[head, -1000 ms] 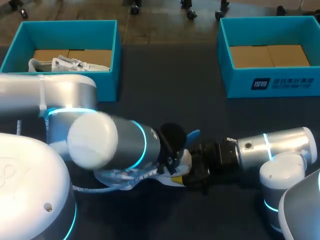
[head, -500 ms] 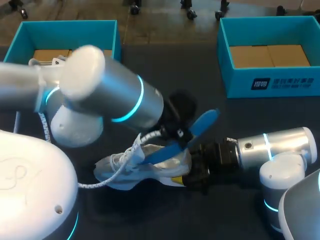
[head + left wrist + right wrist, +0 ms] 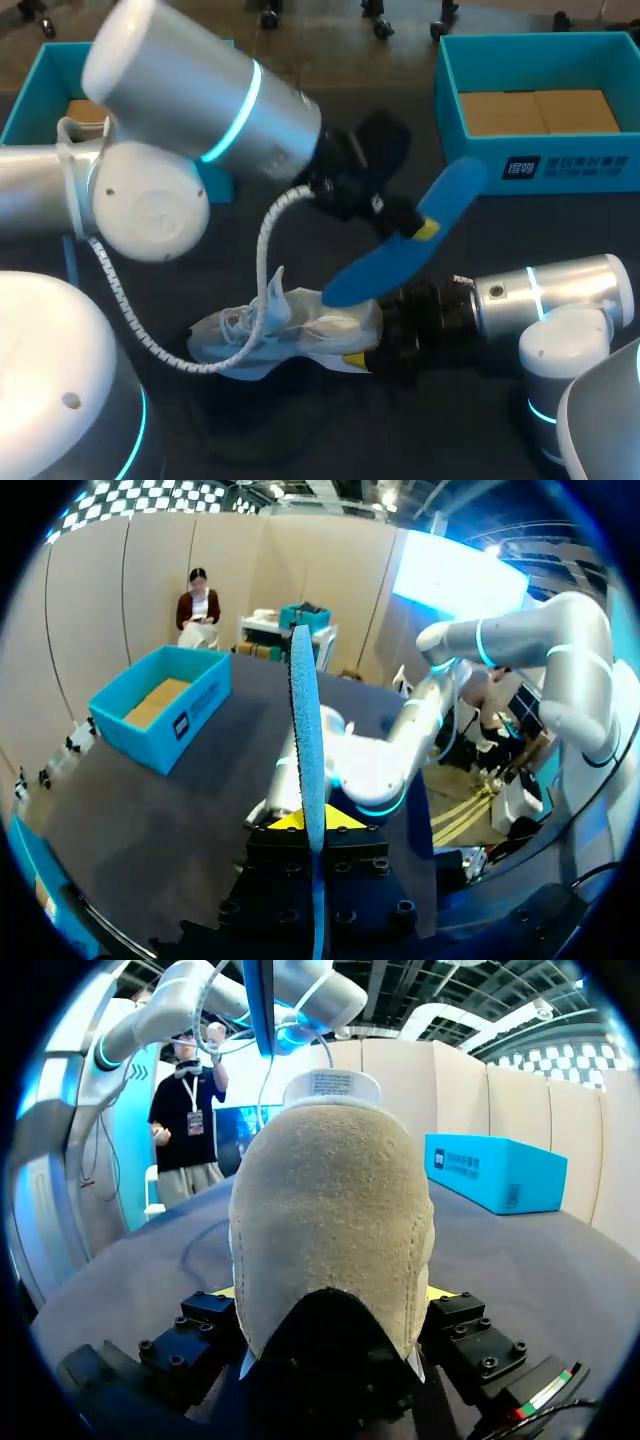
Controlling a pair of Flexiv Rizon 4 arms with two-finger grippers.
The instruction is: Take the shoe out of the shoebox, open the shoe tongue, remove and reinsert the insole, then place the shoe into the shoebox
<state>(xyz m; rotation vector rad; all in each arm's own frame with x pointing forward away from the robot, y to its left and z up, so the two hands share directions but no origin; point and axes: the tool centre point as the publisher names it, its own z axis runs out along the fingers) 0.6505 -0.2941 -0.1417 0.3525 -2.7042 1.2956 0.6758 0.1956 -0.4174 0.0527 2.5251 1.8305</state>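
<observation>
A white shoe (image 3: 300, 330) stands upright on the dark table, near the front middle. My right gripper (image 3: 365, 350) is shut on its heel; in the right wrist view the beige heel (image 3: 330, 1210) fills the space between the fingers of that gripper (image 3: 330, 1295). Above the shoe, my left gripper (image 3: 415, 228) is shut on a blue insole (image 3: 455, 195), which hangs slanted in the air, clear of the shoe. The left wrist view shows the insole (image 3: 303, 710) edge-on between the yellow tips of the left gripper (image 3: 308, 820).
A teal shoebox (image 3: 540, 170) stands at the back right, open, showing a cardboard bottom. Another teal box (image 3: 215, 175) at the back left is partly hidden by my left arm. A white coiled cable (image 3: 262, 250) hangs from the left arm over the shoe.
My left arm has risen and swung toward the back right, drawing the blue insole up out of the shoe. The shoe and my right arm have stayed put.
</observation>
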